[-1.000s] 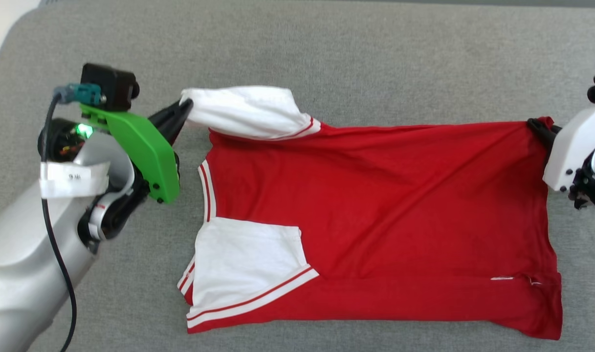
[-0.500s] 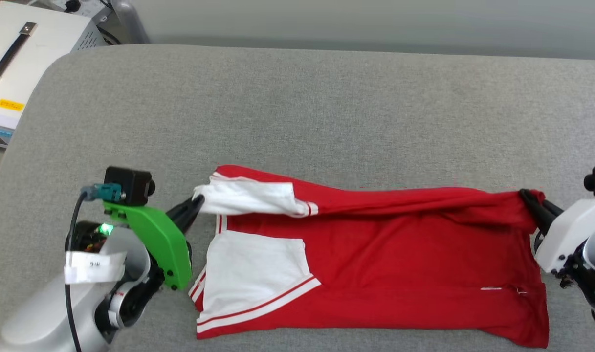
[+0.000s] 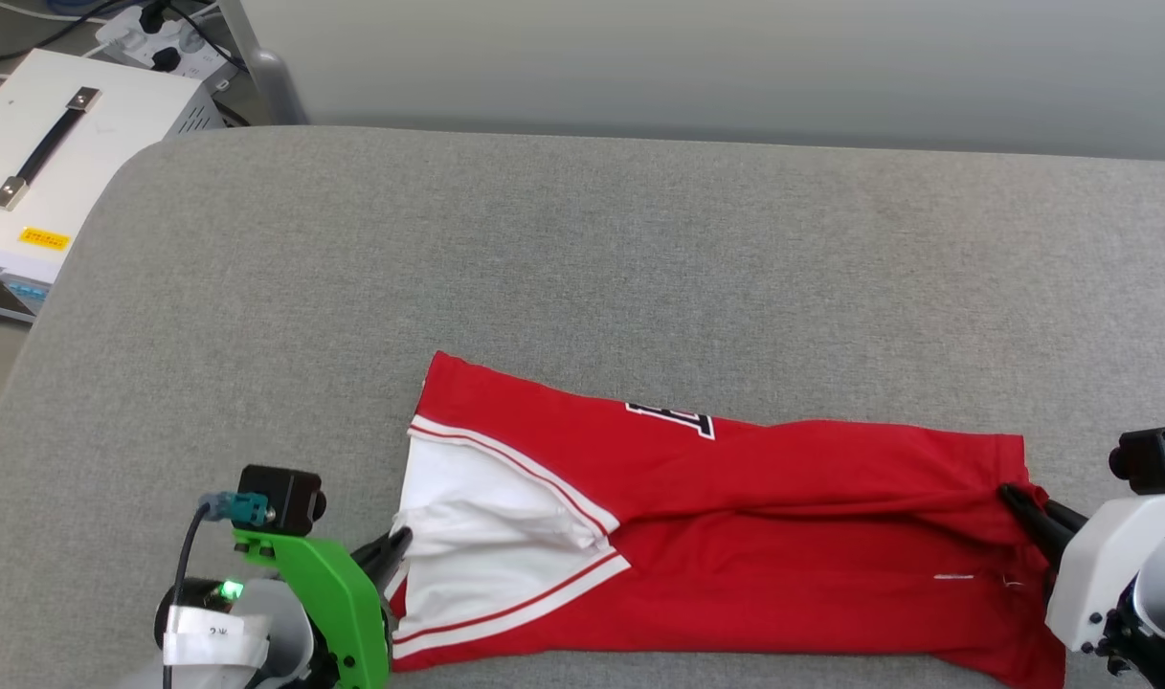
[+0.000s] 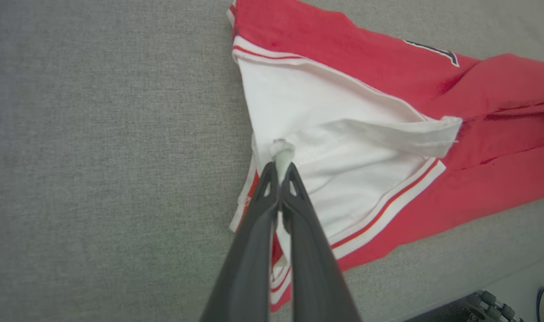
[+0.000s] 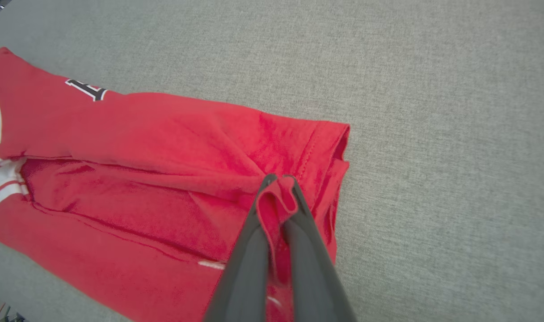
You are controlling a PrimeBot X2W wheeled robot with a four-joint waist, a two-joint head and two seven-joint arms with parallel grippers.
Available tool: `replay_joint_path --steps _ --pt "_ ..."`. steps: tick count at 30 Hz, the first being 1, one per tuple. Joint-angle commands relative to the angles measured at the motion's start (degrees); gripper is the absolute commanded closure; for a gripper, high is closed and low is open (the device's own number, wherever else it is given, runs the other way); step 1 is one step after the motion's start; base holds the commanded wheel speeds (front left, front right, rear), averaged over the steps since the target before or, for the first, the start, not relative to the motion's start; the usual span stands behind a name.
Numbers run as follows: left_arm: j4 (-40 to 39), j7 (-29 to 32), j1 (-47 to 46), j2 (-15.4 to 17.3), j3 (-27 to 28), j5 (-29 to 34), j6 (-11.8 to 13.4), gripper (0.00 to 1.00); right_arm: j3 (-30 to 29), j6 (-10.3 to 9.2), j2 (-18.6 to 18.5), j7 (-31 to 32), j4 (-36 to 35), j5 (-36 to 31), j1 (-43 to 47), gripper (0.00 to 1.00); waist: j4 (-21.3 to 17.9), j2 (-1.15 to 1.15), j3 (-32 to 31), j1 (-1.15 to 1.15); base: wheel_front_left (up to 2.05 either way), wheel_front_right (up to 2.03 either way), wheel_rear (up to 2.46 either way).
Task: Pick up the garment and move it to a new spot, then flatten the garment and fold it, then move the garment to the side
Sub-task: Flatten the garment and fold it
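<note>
The garment (image 3: 735,536), a red jersey T-shirt with white sleeves and striped trim, lies folded lengthwise across the near part of the grey cushion (image 3: 582,249). A scrap of black lettering (image 3: 673,418) peeks out on the folded-over layer. My left gripper (image 3: 400,539) is shut on the white sleeve's edge (image 4: 280,150) at the garment's left end. My right gripper (image 3: 1011,498) is shut on a bunch of red hem (image 5: 276,197) at the right end. Both pinched edges sit just above the lower layer.
A white equipment box (image 3: 46,163) with a handle stands off the cushion's far left corner, next to cables and a power strip (image 3: 151,38). A pale wall runs along the cushion's far edge. Bare grey cushion stretches beyond the garment.
Both grippers carried the far edge of the garment toward me, folding the top half over the lower half. The head camera also tilted up, bringing the wall and box into view.
</note>
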Motion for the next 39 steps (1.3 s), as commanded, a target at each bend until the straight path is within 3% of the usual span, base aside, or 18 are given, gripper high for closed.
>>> replay_joint_path --steps 1,6,12,13,14,15,22,29,39 --pt "0.5 -0.3 1.3 -0.3 -0.2 -1.0 -0.2 1.00 0.7 0.01 -0.9 -0.2 -0.5 -0.2 1.1 1.00 0.0 0.00 -0.3 0.00 0.00 0.00 0.00" --pt "2.7 -0.8 2.5 -0.9 -0.7 -1.5 -0.9 1.00 4.4 0.01 -4.5 -1.5 -0.2 -3.2 2.6 1.00 0.1 0.00 -1.0 0.00 0.00 0.00 0.00" --pt "4.9 0.9 2.8 -1.8 -3.2 -0.4 -1.4 1.00 7.2 0.01 -4.8 -2.8 1.3 -3.4 3.2 1.00 0.0 0.00 -1.3 0.00 0.00 0.00 0.00" --pt "5.5 1.1 2.8 -2.0 -3.7 0.1 -1.3 1.00 7.6 0.01 -4.7 -2.9 1.5 -3.4 3.2 0.96 0.0 0.00 -1.3 0.00 0.00 0.00 0.00" --pt "5.9 1.2 2.8 -2.2 -4.1 0.5 -1.2 0.67 7.8 0.01 -4.6 -2.9 1.8 -3.3 3.2 0.16 -0.1 0.00 -1.3 0.00 0.00 0.00 0.00" --pt "6.5 1.0 2.8 -2.5 -4.5 1.0 -1.1 0.00 7.8 0.01 -4.3 -2.9 2.3 -3.0 3.2 0.00 -0.1 0.00 -1.3 0.00 0.00 0.00 0.00" --pt "8.6 -2.4 2.9 -4.3 -3.8 1.6 -1.0 0.00 6.8 0.01 -3.7 -1.5 2.2 -1.7 3.4 0.00 -0.5 0.00 -2.8 0.00 0.00 0.00 0.00" --pt "6.5 -9.2 2.9 -4.5 -0.2 2.0 0.5 0.00 -0.5 0.01 -1.1 4.5 -1.7 -0.2 4.4 0.00 -0.4 0.00 -3.6 0.00 0.00 0.00 0.00" --pt "4.3 -19.2 1.7 -5.2 3.4 9.7 3.8 0.00 -16.0 0.01 9.5 16.8 -0.5 -7.4 5.2 0.00 1.3 0.00 -1.8 0.00 0.00 0.00 0.00"
